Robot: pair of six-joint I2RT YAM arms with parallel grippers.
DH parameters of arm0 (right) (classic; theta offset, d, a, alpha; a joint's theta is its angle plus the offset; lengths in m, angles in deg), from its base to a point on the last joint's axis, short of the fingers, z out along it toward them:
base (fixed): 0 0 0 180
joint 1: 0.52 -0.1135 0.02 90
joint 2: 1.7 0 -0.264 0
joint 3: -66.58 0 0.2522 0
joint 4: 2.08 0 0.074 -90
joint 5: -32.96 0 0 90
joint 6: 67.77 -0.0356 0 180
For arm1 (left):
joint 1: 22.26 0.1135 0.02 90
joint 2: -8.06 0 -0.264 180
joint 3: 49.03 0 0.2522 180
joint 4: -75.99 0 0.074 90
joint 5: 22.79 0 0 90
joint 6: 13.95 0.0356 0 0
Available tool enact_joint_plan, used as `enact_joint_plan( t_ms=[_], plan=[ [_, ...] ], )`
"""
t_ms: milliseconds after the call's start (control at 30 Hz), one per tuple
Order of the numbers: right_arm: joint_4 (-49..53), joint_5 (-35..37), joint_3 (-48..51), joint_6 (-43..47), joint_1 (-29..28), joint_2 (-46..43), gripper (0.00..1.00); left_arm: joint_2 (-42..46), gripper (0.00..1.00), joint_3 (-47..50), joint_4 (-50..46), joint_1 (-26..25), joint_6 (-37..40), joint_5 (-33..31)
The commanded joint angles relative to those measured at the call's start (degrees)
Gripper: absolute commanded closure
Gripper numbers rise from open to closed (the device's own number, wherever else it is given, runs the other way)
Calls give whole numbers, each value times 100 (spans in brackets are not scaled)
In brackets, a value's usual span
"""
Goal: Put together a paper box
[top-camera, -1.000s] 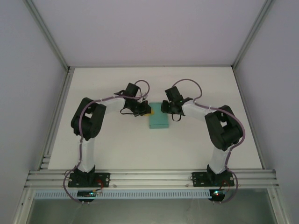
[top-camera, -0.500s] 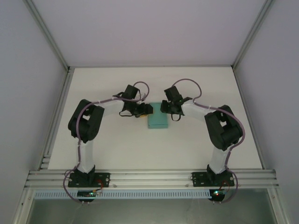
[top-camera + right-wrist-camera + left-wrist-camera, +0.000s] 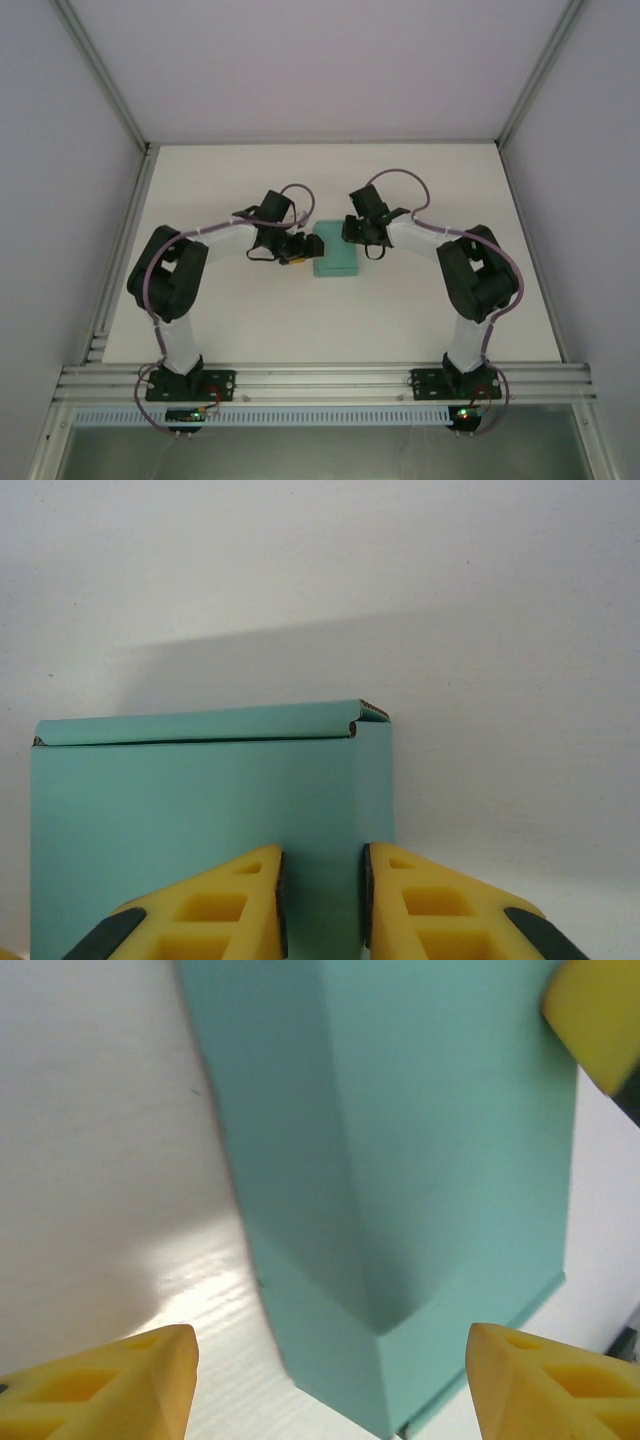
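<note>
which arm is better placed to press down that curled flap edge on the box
Right, probably: the right gripper is at the paper box, jaws nearly together, aimed at the curled flap edge. The left gripper stands open at the box's corner, gripping nothing.

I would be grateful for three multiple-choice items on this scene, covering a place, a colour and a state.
1. Where is the paper box? A between the left pincer and right pincer; B in a basket; C on a shelf.
2. Its colour? A red; B teal; C white.
3. The left pincer is: A shut on the box; B shut empty; C open.
Answers: A, the top view shows it between both; B, its card is teal; C, the yellow fingers stand wide apart.
</note>
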Motion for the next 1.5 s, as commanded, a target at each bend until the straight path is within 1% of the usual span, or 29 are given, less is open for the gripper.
enact_joint_plan(
  t_ms=[0, 133, 267, 467, 567, 633, 700, 767, 833, 1000, 1100, 1267, 1467],
  plan=[
    [1553, -41, 406, -41, -129, 604, 76, 9, 30, 111, 207, -100, -55, 518],
    [1554, -50, 404, -41, -134, 606, 76, -233, 31, 78, 196, -173, -46, 671],
    [1581, -49, 385, -41, -134, 640, 76, -373, 39, -25, 258, -267, -7, 902],
    [1572, -76, 370, -41, -132, 700, 76, -672, 45, -189, 134, -282, 24, 668],
    [1581, -95, 377, -41, -140, 737, 76, -923, 55, -317, 204, -279, -111, 577],
    [1582, -85, 407, -67, -142, 736, 76, -1069, 62, -418, 126, -278, -151, 406],
    [1581, -94, 450, -89, -131, 733, 76, -1161, 66, -487, 59, -276, -177, 298],
    [1589, -86, 487, -98, -133, 714, 76, -1195, 81, -498, -21, -276, -217, 166],
    [1582, -86, 522, -119, -123, 718, 76, -1185, 100, -472, -110, -280, -269, -101],
    [1532, -129, 594, -164, -112, 729, 76, -1202, 100, -389, -85, -268, -298, -287],
    [1537, -111, 620, -174, -107, 702, 76, -1248, 100, -435, -228, -267, -263, -477],
    [1519, -80, 677, -189, -90, 657, 77, -1353, 100, -466, -285, -275, -274, -477],
    [1483, -76, 716, -199, -81, 621, 77, -1233, 100, -398, -221, -278, -218, -578]
  ],
)
